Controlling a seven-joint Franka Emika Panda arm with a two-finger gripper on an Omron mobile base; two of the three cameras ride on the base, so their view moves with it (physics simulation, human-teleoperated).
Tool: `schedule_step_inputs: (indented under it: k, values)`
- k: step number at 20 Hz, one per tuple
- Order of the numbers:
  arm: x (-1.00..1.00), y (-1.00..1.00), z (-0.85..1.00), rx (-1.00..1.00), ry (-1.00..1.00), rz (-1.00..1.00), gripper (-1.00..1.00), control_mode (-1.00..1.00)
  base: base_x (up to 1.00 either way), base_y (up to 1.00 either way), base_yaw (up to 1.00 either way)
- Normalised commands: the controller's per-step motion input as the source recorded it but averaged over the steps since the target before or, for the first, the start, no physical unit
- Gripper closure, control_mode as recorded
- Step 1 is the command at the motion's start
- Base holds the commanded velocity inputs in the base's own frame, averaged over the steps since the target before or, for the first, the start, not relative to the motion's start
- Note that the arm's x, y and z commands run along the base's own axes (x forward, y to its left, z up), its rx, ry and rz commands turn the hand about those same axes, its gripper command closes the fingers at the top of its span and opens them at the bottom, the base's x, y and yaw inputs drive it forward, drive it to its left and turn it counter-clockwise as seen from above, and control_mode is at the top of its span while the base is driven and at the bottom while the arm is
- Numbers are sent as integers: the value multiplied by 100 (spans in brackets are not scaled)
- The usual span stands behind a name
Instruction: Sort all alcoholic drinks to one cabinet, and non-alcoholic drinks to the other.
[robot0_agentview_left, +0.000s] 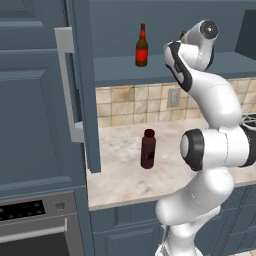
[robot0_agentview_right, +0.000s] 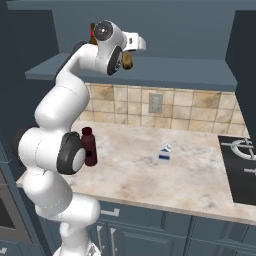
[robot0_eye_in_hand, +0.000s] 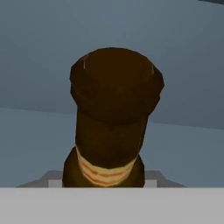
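Brown glass beer bottle (robot0_eye_in_hand: 114, 118) sits right before the gripper, whose finger state I cannot tell; it looks slick, rigid, breakable, best pinched at the body.

You have a small white and blue milk carton (robot0_agentview_right: 164, 154) standing upright on the marble counter (robot0_agentview_right: 190, 180), near its middle and well apart from the black cooktop (robot0_agentview_right: 240, 167), which lies at the counter's right end. Behind the counter you see a tan tiled backsplash (robot0_agentview_right: 200, 112) with a grey wall outlet (robot0_agentview_right: 155, 103) set in it. At the counter's left end an oven (robot0_agentview_left: 35, 222) sits low in the dark blue cabinetry, and an open cabinet door (robot0_agentview_left: 82, 85) with a grey handle (robot0_agentview_left: 67, 82) hangs above the counter's left edge.
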Motion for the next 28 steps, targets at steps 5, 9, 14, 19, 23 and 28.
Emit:
schedule_step_inputs:
  k: [5,9,14,19,23,28]
  values:
    - [25,0,-48,0,0,0,100,-100,0,0,0]
    - [25,0,-49,0,0,0,100,-100,0,0,0]
    - [17,0,-39,0,0,0,-100,-100,0,0,0]
    - [18,0,-16,0,0,0,-100,-100,0,0,0]
    - [24,0,-4,0,0,0,-100,-100,0,0,0]
    - [25,0,0,0,0,0,-100,-100,0,0,0]
